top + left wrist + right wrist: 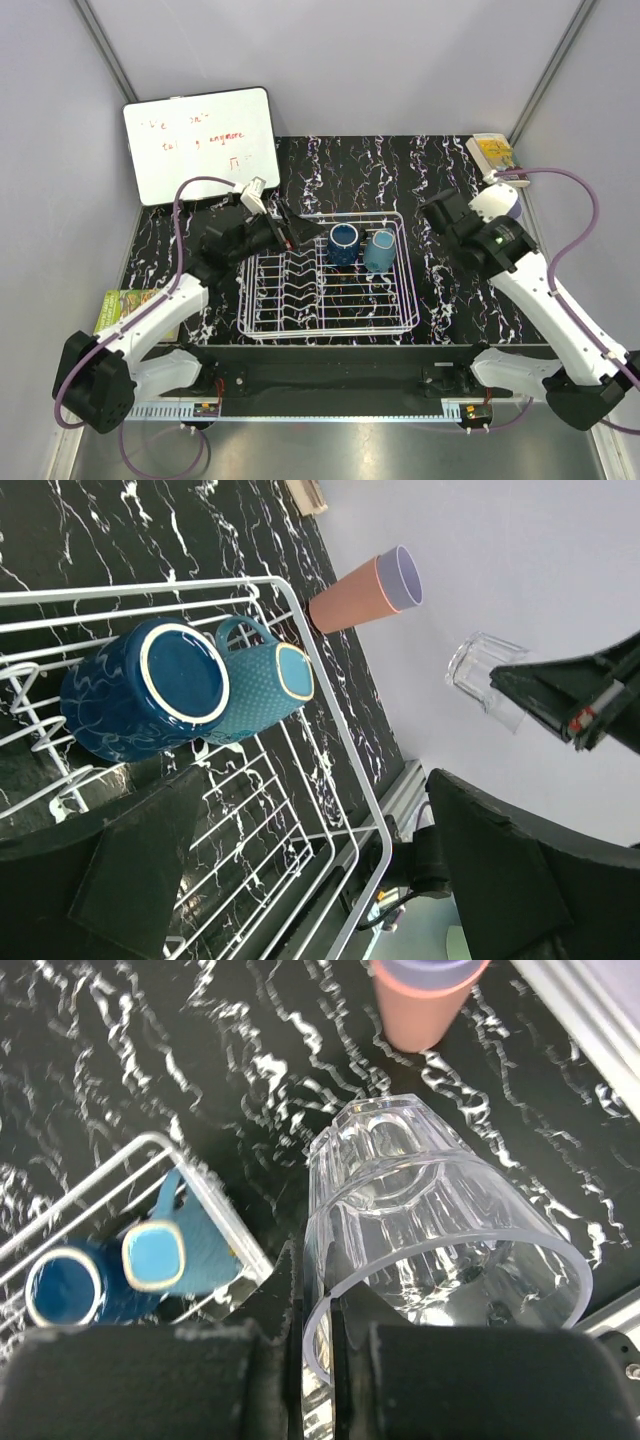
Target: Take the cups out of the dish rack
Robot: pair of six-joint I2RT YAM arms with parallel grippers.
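The white wire dish rack [325, 300] sits mid-table. A dark blue cup [343, 243] and a teal-blue cup [379, 250] rest side by side in its far right part, bases toward my left wrist camera, which shows the dark blue cup [150, 685] and the teal-blue cup [262, 685]. My left gripper [288, 232] is open and empty at the rack's far left edge. My right gripper [318, 1300] is shut on the wall of the clear glass [430, 1220], held above the table right of the rack. A salmon pink cup [420, 1015] with a lavender cup nested inside stands beyond it.
A whiteboard [200, 145] leans at the back left. A yellow packet [493, 152] lies at the back right corner. A green booklet [125, 308] lies at the left edge. Grey walls close in the table on three sides.
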